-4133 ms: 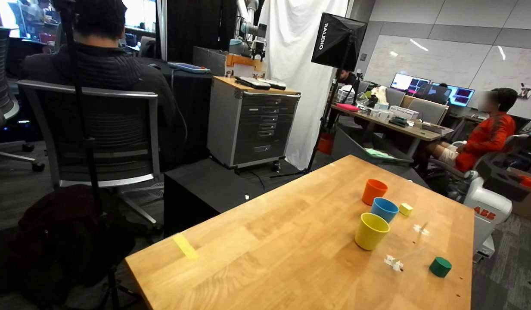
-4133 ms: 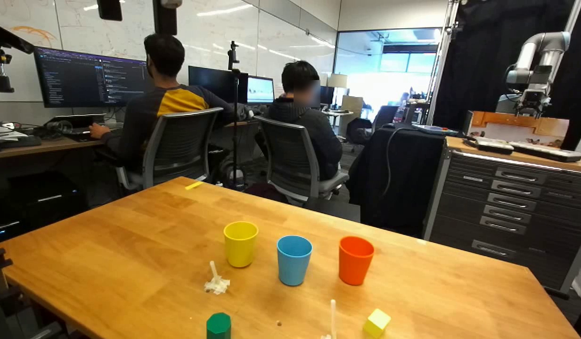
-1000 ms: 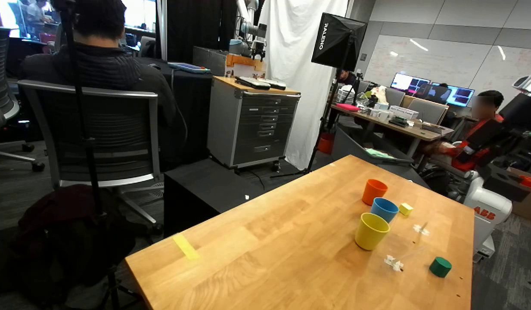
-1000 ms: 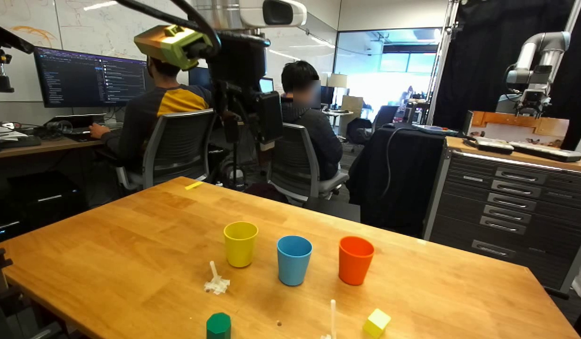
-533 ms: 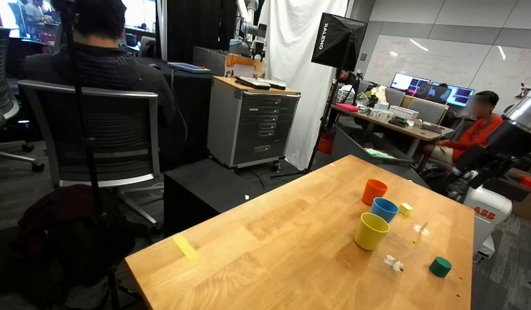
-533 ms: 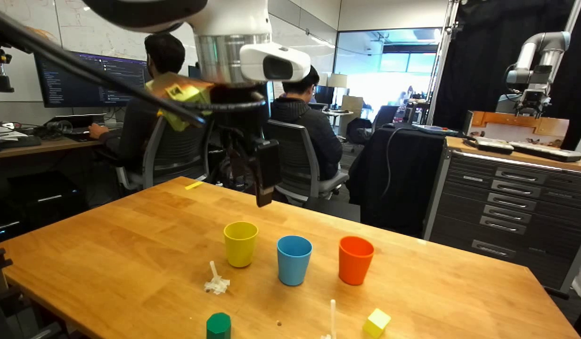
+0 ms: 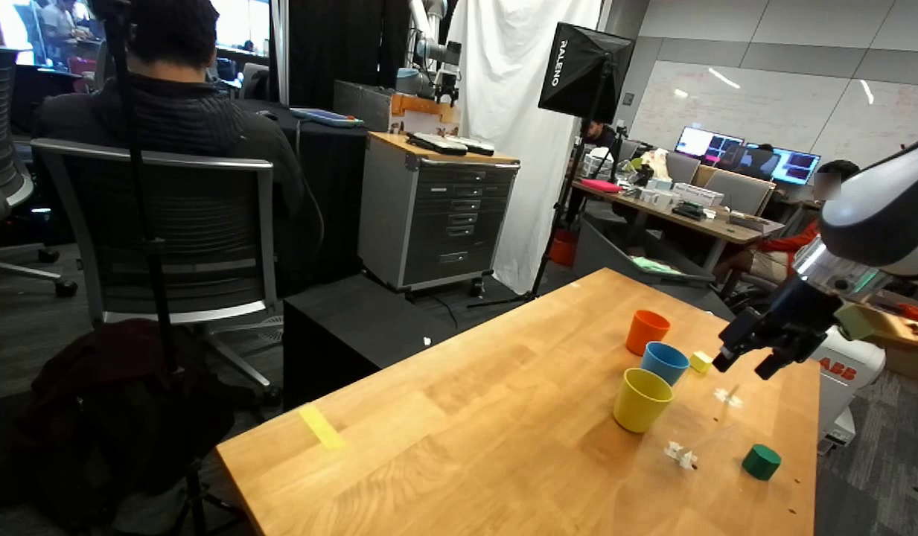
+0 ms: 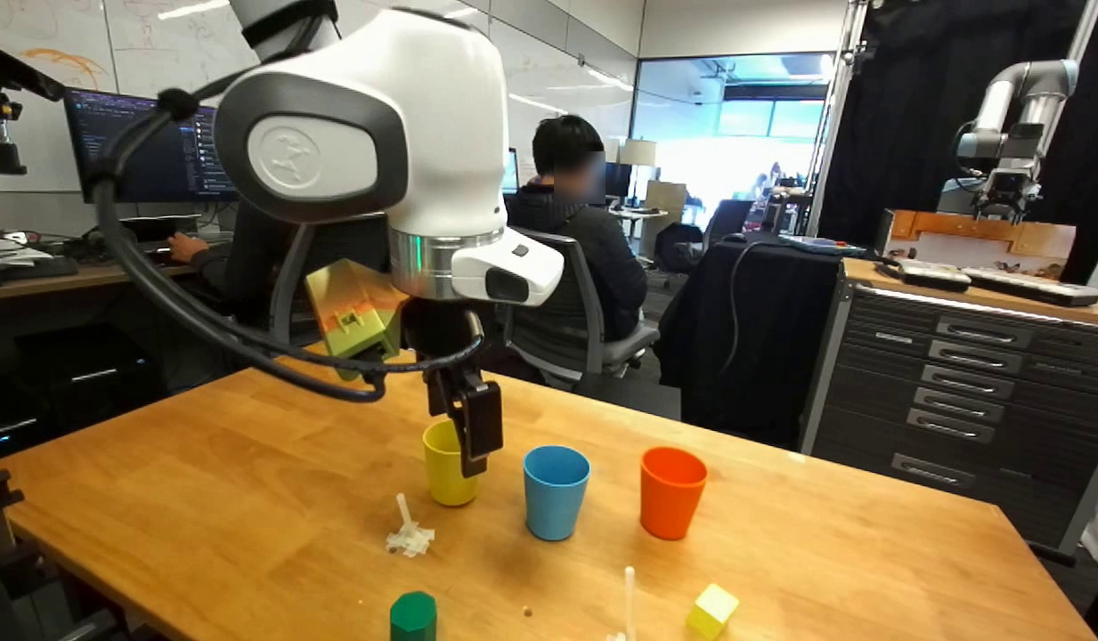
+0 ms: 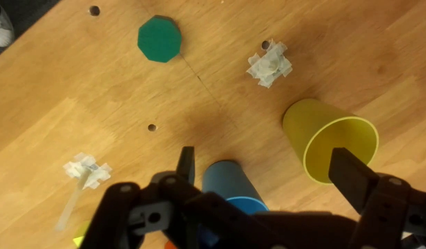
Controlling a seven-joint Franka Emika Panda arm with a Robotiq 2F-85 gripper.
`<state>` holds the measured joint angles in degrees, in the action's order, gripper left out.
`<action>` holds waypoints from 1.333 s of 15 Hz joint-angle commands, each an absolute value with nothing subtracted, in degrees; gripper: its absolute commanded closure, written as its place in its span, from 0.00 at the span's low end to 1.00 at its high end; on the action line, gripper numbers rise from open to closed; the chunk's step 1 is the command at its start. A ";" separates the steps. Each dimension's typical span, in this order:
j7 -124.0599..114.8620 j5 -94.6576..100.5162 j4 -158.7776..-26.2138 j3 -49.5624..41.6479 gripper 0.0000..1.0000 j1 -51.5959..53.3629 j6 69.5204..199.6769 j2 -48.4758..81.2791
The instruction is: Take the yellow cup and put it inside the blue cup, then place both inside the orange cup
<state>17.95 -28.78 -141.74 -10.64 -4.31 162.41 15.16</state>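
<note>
The yellow cup (image 7: 640,408), the blue cup (image 7: 663,366) and the orange cup (image 7: 645,333) stand upright and apart on the wooden table. They also show in the other views: the yellow cup (image 8: 443,476) (image 9: 308,122), the blue cup (image 8: 555,500) (image 9: 226,178) and the orange cup (image 8: 671,500), of which the wrist view shows only a sliver. My gripper (image 7: 743,366) is open and empty above the table. In the wrist view its jaws stand wide apart (image 9: 263,149); one finger (image 9: 351,176) overlaps the yellow cup's mouth, and the gripper body hides part of the blue cup.
A green block (image 7: 762,461) and a small yellow cube (image 8: 713,612) lie on the table (image 7: 459,447). Two thin pale sticks (image 8: 404,509) are taped upright to it, one near the yellow cup, one near the yellow cube (image 8: 630,601). An ABB-marked arm (image 7: 842,357) stands beyond the edge.
The arm has come into view and my gripper has moved down to just above the cups, in front of the yellow cup in an exterior view. The cups have not moved.
</note>
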 commanded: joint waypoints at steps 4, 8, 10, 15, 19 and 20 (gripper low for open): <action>18.62 -31.99 -130.46 -6.31 0.00 -5.40 166.32 27.92; 18.28 -31.44 -127.23 -5.46 0.00 -5.25 166.49 31.96; 18.39 -31.39 -126.42 -4.90 0.00 -5.24 166.17 33.17; 12.13 -22.41 -125.91 2.46 0.44 -12.16 166.64 34.05; 11.54 -21.30 -126.03 5.04 0.73 -14.29 166.83 33.75; 11.52 -21.22 -126.18 5.50 0.82 -14.66 166.96 33.58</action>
<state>13.12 -22.96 -126.83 3.04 -12.35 165.91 33.43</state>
